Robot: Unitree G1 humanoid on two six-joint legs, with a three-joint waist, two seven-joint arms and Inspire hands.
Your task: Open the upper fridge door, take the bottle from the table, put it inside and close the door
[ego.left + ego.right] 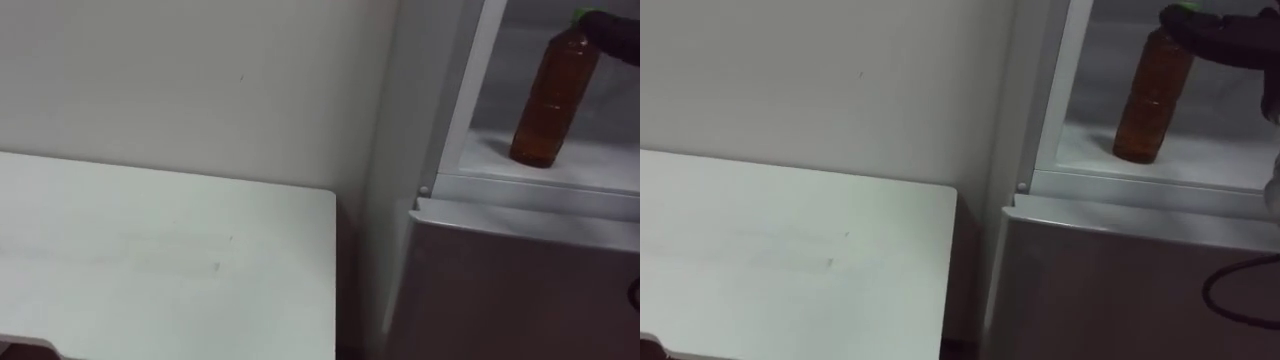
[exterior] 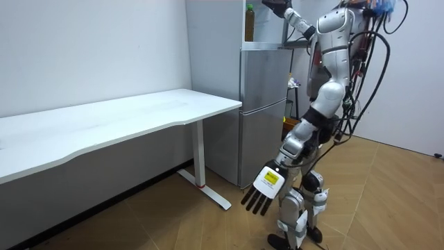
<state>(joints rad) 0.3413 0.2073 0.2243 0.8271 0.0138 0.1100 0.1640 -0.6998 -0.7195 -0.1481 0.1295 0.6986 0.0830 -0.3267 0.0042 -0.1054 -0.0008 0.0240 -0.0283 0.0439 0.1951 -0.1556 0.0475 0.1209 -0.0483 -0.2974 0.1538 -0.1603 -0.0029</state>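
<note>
A bottle (image 1: pixel 548 105) of brown liquid with a green cap stands on the white floor (image 1: pixel 590 160) of the open upper fridge compartment, near its left wall. My right hand (image 1: pixel 615 35) is dark and reaches in from the right at the height of the bottle's cap, overlapping it. It does not hold the bottle. In the room view I stand in front of the fridge (image 2: pixel 263 111) with my right hand (image 2: pixel 275 7) raised to the top compartment beside the bottle (image 2: pixel 249 22). My left hand (image 2: pixel 260 198) hangs low at my side, open.
The fridge's lower door (image 1: pixel 520 290) is closed below the compartment. A white table (image 1: pixel 150 260) stands to the left against the wall, its corner close to the fridge's side. The floor is wooden (image 2: pixel 388 208).
</note>
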